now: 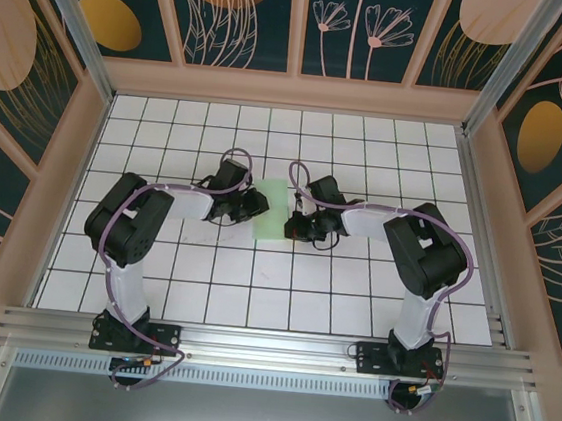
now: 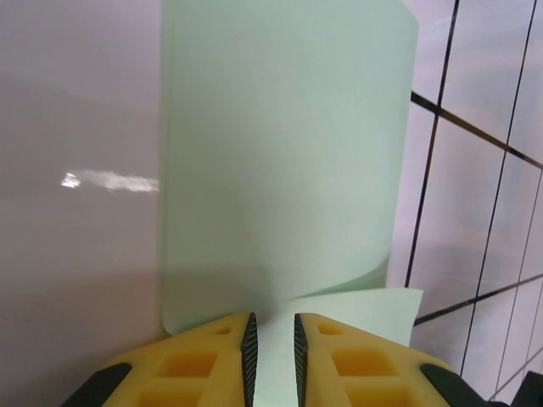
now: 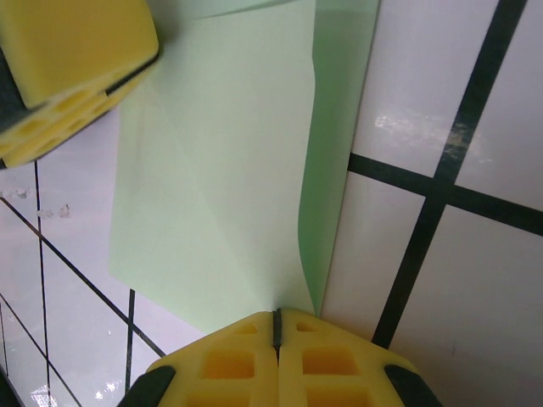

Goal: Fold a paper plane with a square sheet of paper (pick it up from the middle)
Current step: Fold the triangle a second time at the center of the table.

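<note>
The square sheet of paper (image 1: pixel 275 211), pale mint green, lies folded over on itself mid-table between both grippers. In the left wrist view the sheet (image 2: pixel 280 153) has its upper layer curling up at the right, and a lower corner pokes out beneath. My left gripper (image 2: pixel 271 318) sits at its left edge with the jaws a narrow gap apart and paper showing flat below that gap. My right gripper (image 3: pixel 276 310) is shut, and the sheet (image 3: pixel 221 170) with its raised shaded flap runs into the tips. The left gripper's fingers (image 3: pixel 68 68) rest at the sheet's left edge. From above, the left gripper (image 1: pixel 260 206) and right gripper (image 1: pixel 294 219) face each other across the sheet.
The white grid-tiled table (image 1: pixel 253 288) is ringed by pink frame walls (image 1: pixel 76 149) at the left, right and back. An aluminium rail (image 1: pixel 267 345) carrying both arm bases runs along the near edge. Both arms bend inward from those bases.
</note>
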You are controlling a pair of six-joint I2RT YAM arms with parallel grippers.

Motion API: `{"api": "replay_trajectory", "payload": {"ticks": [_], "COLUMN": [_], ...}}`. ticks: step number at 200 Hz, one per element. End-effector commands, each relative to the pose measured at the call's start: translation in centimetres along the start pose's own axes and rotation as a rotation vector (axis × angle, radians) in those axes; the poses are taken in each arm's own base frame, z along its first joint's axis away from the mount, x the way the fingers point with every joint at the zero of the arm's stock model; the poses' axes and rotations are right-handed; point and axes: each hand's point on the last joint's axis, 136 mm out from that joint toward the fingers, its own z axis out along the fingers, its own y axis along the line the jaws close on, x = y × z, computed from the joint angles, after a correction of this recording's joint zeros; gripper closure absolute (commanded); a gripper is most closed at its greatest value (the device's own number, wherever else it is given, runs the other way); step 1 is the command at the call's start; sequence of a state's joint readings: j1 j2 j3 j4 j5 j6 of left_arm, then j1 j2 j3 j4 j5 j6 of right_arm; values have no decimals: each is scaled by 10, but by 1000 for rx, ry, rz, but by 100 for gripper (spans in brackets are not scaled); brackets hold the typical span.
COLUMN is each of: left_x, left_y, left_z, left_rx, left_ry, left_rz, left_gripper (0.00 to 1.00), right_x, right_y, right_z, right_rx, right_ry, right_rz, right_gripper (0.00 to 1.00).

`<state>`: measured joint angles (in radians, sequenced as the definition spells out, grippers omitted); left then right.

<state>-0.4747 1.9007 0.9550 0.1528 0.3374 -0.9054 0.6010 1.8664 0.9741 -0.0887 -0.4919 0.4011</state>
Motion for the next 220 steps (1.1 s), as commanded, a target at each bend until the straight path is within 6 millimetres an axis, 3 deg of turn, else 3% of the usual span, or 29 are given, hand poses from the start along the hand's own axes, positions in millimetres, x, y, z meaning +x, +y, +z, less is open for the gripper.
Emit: {"api": "replay_trajectory", "payload": {"ticks": [1,21,32,60,96,144,220], "left_x": [-33,-39,-51,-48,-9,39,53], "left_y": [18,17,-6,-45,-58,-56,-36], "left_z": [-13,-22,-30,-46,-37,-9,7], "left_rx": [-89,-96,-41,111,155,174,122], "left_ry": [-118,-142,-170,-170,-86,61,119], "left_rz": [20,41,72,105,110,69,9], "left_gripper": [77,76,75,75,76,85,93], "right_x": [52,52,52,52,52,52,53], "right_y": [-49,-49,-49,-49,-49,-50,-51], "right_z": [8,8,7,7,6,7,7], "right_rx": [154,155,155,156,157,161,167], "right_ry": [156,156,156,157,155,155,157], "right_rz": [114,117,118,124,134,147,155], "right_gripper": [95,95,95,96,99,100,100]}}
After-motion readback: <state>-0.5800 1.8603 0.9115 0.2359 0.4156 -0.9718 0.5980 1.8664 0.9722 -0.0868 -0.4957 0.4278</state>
